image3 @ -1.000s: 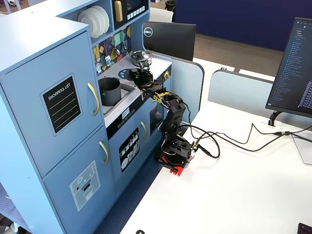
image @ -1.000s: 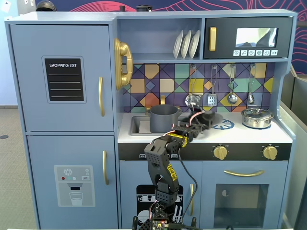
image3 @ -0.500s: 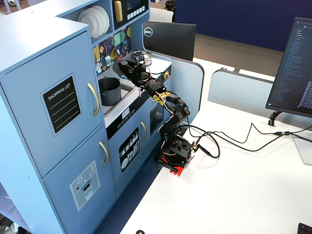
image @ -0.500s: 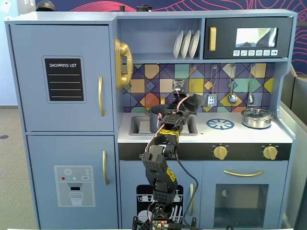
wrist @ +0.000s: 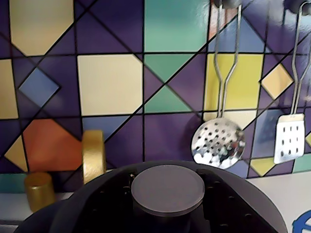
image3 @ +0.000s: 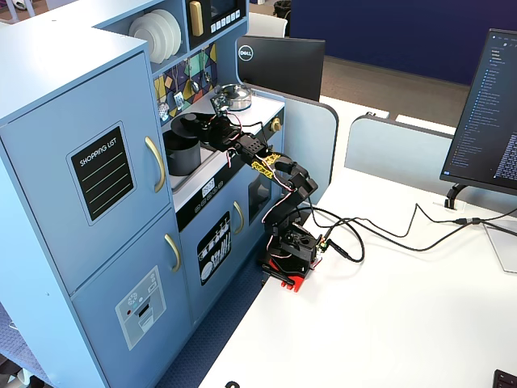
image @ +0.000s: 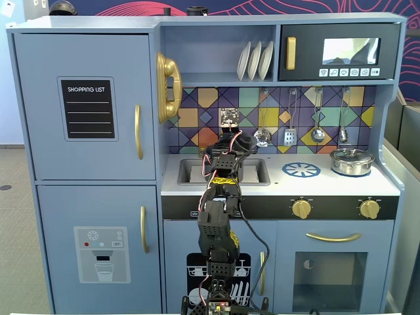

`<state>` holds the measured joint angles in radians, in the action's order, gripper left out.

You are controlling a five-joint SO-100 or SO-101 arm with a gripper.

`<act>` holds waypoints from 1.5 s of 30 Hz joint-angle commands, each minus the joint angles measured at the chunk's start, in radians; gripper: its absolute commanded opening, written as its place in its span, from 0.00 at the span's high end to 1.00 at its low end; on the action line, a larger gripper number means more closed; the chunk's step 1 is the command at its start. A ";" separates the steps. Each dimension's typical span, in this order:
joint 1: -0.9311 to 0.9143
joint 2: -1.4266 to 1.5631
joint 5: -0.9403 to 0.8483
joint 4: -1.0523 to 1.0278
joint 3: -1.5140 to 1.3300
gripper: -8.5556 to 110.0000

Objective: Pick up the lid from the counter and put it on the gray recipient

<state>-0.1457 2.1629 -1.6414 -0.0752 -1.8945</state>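
Note:
In a fixed view the dark-gray lid [image3: 188, 124] hangs just above the gray recipient [image3: 181, 156], which stands in the sink. I cannot tell whether lid and pot touch. My gripper [image3: 207, 121] reaches in from the right and is shut on the lid. In the wrist view the lid's round gray knob [wrist: 167, 188] fills the bottom centre, with dark curved surface around it. In the front fixed view my arm and gripper [image: 231, 142] are over the sink and hide the pot.
A shiny silver pot [image: 352, 161] stands on the right burner, next to the blue-and-white burner mark [image: 301, 170]. The gold faucet [wrist: 93, 154] is just left of the lid. A skimmer [wrist: 217, 142] and a spatula [wrist: 289, 138] hang on the tiled backsplash.

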 commanded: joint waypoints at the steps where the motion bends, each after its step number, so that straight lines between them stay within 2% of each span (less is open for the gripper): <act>1: 0.046 0.028 0.015 -0.003 0.078 0.93; 41: 0.121 -0.101 -0.002 0.044 0.046 0.92; 45: 0.072 -0.075 0.018 0.018 0.021 0.71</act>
<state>-0.0399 2.0571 -1.6291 -0.0614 -1.8945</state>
